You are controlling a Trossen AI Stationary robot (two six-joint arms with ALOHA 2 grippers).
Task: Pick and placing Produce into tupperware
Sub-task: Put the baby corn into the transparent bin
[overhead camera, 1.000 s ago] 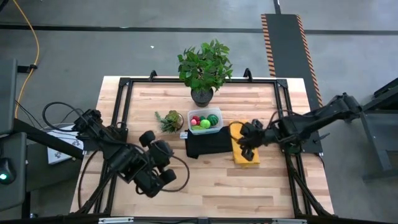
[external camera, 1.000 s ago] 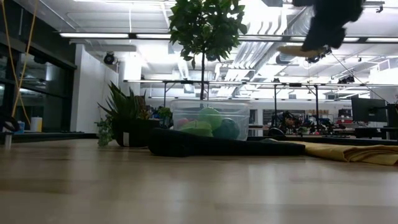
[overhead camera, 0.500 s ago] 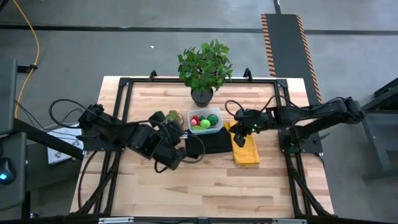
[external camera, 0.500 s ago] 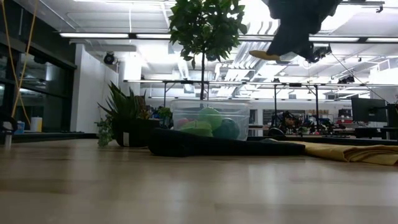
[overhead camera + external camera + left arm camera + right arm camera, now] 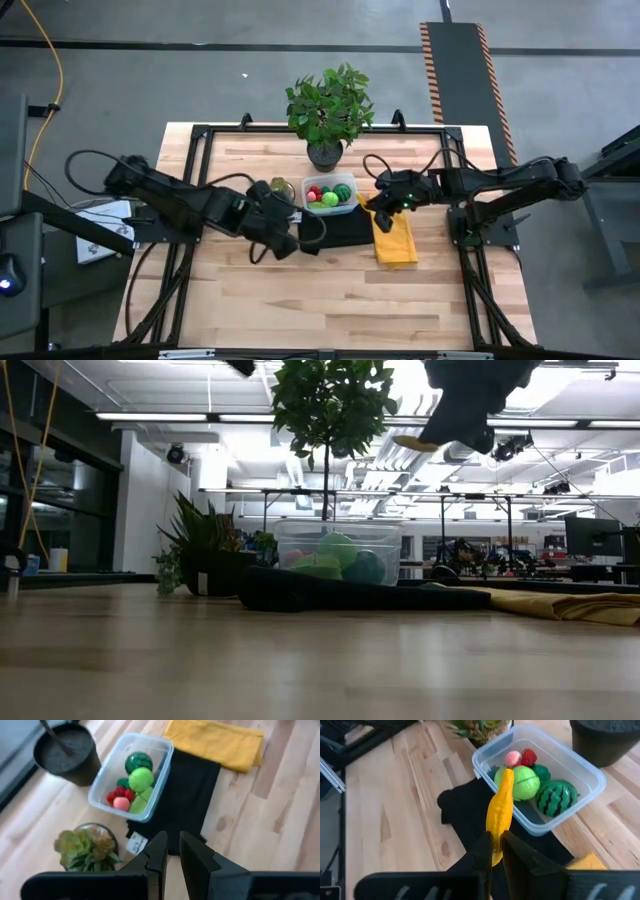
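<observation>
The clear tupperware (image 5: pixel 330 195) stands at the far middle of the table, by the black cloth (image 5: pixel 335 230). It holds produce: a striped dark green ball (image 5: pixel 555 795), a light green ball (image 5: pixel 522 782), and red and pink pieces (image 5: pixel 119 799). My right gripper (image 5: pixel 376 206) hangs just right of the box, above the cloths, shut on a long yellow piece (image 5: pixel 500 810), which also shows in the low view (image 5: pixel 415 445). My left gripper (image 5: pixel 296 240) hovers above the black cloth's left end (image 5: pixel 172 851), shut and holding nothing. My right gripper pinches the yellow piece by its near end (image 5: pixel 495 851) between its two fingers. It comes slanting down from the table's right. The piece runs on past the fingertips in line with them, toward the tupperware, lifted clear above the black cloth.
A small spiky plant in a round pot (image 5: pixel 275 192) stands left of the tupperware, and a big leafy potted plant (image 5: pixel 328 110) behind it. A yellow cloth (image 5: pixel 395 240) lies right of the black one. Bare wood (image 5: pixel 340 300) fills the table's near half.
My left gripper has swung from the near left toward the far edge and the right, sinking a little, up to the black cloth's left end. My right gripper has carried the yellow piece from over the yellow cloth toward the tupperware, then nearly stopped.
</observation>
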